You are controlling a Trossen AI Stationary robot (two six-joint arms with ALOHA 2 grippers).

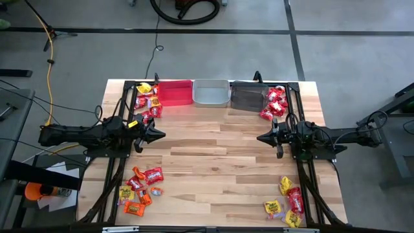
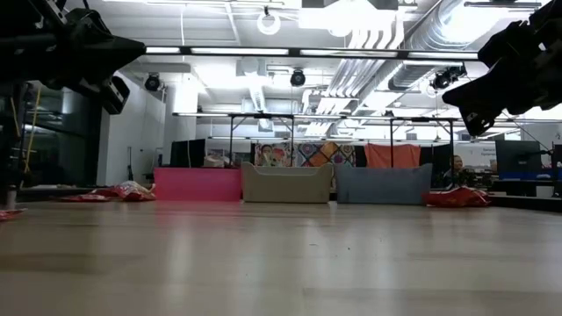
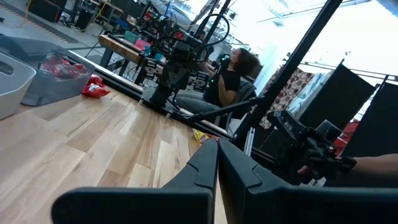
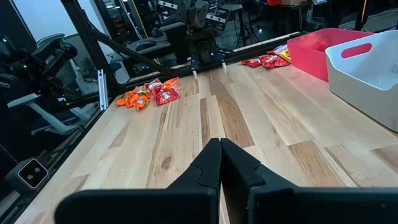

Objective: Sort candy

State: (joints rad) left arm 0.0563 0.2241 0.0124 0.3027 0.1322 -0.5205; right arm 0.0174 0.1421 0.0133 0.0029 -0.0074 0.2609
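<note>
Near-edge candy (image 1: 141, 191) lies in loose clusters at both corners, packets pointing every way; more flanks the far bins (image 1: 211, 92). Left gripper (image 1: 159, 134) and right gripper (image 1: 261, 138) hover, fingers together, empty.

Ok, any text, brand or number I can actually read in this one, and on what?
"Skittles" can be read, on a red candy packet at the near left corner.
The candy wrappers carry print, but most of it is too small and blurred to read in any view.
The red bin, the grey bin and the dark bin show no label.
</note>
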